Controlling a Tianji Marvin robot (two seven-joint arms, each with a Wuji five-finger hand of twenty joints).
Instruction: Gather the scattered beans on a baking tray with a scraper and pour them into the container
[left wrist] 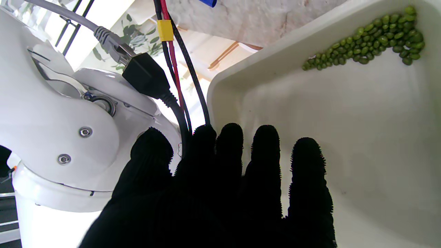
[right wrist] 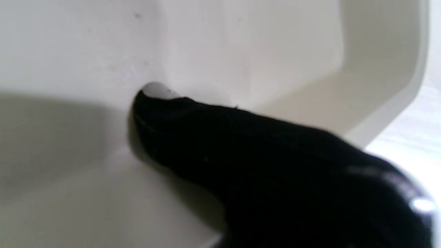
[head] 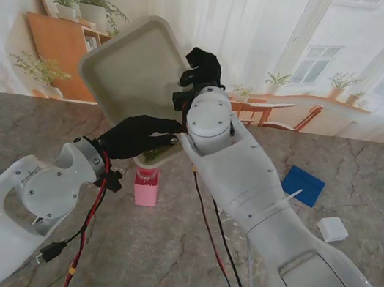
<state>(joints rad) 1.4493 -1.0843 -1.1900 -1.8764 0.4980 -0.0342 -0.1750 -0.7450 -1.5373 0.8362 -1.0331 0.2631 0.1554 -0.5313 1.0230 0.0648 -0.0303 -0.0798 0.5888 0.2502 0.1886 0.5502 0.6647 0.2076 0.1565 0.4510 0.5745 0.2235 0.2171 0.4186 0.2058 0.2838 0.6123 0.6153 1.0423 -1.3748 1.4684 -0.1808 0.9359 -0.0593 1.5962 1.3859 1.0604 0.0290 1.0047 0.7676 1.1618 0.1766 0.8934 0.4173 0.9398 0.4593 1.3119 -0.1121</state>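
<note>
In the stand's view, one baking tray [head: 135, 66] is held up from the desk [head: 365, 174] and tilted steeply, its lowest corner directly over one pink container [head: 145, 186]. The left hand [head: 137, 137] is open over the tray near that low corner, and the right hand [head: 203, 71] is grasping the tray's edge higher up, on the right of the container. One blue scraper [head: 302, 185] is lying flat on the desk, well apart to the right of the container, and one small white block [head: 332, 229] is seen near it. The mouth of the container looks narrow against the tray corner, so beans could be spilled onto the desk if the corner is not kept over it, or if the tilt is raised too quickly.

In the left wrist view, one heap of green beans [left wrist: 372, 34] is gathered against the tray's wall [left wrist: 275, 55]; the single beans are too many to be counted. Four fingers [left wrist: 263, 162] and a thumb are held open over the tray. Beans could be blocked by these fingers on the way to the container.

In the right wrist view, only one gloved finger [right wrist: 193, 131] is seen, pressed on the tray's inner surface. The contact area looks small, so the tray could slip or turn in the grasp.
</note>
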